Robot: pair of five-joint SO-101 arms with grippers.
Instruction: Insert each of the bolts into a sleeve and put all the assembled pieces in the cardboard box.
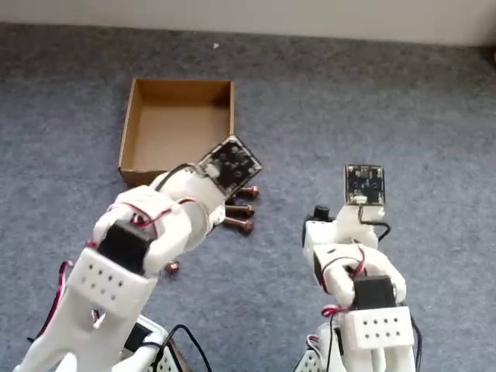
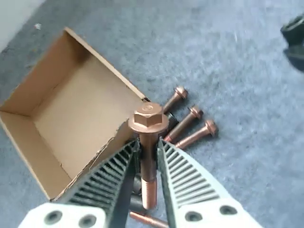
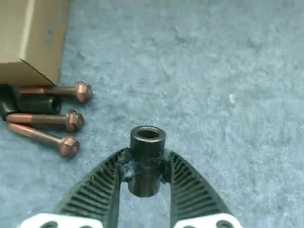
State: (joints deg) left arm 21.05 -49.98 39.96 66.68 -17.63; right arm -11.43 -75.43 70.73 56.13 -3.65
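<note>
Clamping copper hex-head bolt (image 2: 148, 119): left gripper (image 2: 148, 143); right gripper (image 3: 146, 156) clamps dark hollow sleeve (image 3: 147, 138).

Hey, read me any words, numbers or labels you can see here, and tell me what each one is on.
No text is readable.
Head of the held bolt: any stamp is too blurred.
Camera board: any print is too small.

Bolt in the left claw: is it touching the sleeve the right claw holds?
Apart. The right wrist view shows the sleeve with an empty mouth; the left wrist view shows the bolt with a bare shank.
</note>
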